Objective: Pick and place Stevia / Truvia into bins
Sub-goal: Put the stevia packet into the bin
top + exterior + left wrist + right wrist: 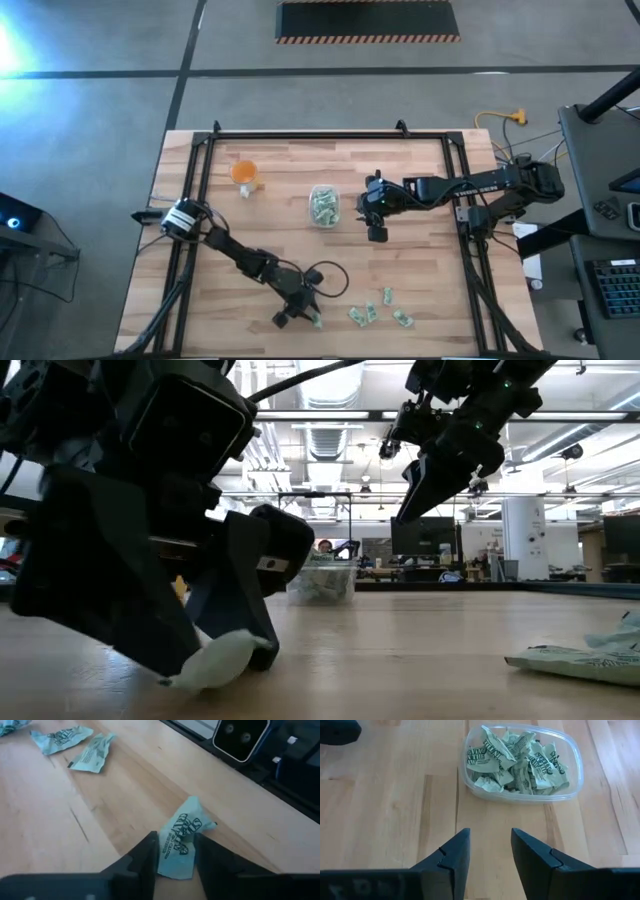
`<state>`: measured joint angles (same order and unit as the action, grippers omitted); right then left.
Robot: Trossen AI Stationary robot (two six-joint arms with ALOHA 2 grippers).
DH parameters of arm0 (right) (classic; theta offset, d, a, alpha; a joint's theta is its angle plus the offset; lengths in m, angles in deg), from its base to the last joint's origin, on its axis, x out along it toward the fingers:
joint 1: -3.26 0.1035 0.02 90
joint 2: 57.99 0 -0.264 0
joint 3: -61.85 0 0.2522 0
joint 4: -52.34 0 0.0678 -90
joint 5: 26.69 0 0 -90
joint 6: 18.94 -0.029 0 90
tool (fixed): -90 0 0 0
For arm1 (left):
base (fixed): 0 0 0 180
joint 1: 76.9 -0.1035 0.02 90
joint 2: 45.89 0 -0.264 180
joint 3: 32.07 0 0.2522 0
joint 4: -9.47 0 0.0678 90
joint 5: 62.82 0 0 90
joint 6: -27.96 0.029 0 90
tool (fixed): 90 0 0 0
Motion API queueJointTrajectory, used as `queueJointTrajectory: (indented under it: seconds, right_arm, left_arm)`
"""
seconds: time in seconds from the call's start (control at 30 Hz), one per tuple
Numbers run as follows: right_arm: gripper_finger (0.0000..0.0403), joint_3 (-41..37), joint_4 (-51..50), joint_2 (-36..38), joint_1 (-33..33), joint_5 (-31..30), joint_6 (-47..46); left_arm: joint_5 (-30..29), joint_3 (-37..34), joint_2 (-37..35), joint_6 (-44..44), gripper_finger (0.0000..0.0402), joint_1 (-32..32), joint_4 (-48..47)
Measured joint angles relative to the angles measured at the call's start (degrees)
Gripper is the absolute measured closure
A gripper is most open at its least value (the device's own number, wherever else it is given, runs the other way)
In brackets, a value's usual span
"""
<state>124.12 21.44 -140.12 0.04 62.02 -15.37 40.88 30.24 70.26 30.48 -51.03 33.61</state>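
On the pale, grained wooden tabletop [420, 230], the left gripper [172, 855] is pressed down, its dark fingers closing on both edges of a thin, crinkled pale green paper sachet [181, 840] lying flat between them. More loose sachets [75, 745] lie ahead of it. The right gripper [490, 855] hovers empty, jaws apart, just short of the clear, round-cornered plastic container [572, 767] heaped with crumpled sachets.
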Motion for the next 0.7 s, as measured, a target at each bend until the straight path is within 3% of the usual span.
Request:
queueJointTrajectory:
  seconds: [0.27,0.33,0.5,0.7]
  right_arm:
    - [0.0275,0.0,-0.1,0.0,0.0,0.0,0.0]
    - [0.0275,0.0,-0.4,0.0,0.0,0.0,0.0]
    - [0.0276,0.0,-1.6,0.0,0.0,-0.1,0.0]
    - [0.0284,0.0,-2.4,0.0,0.0,-0.2,0.0]
  left_arm:
    - [-1.6,-0.3,-1.9,-0.1,0.0370,-0.8,-2.1]
    - [-4.4,-0.4,-3.3,-0.2,0.0388,-1.2,-4.4]
    - [-20.8,-0.5,-9.4,-0.2,0.0396,-1.8,-15.5]
    - [-40.6,-1.3,-16.9,6.3,0.0396,-2.4,-19.1]
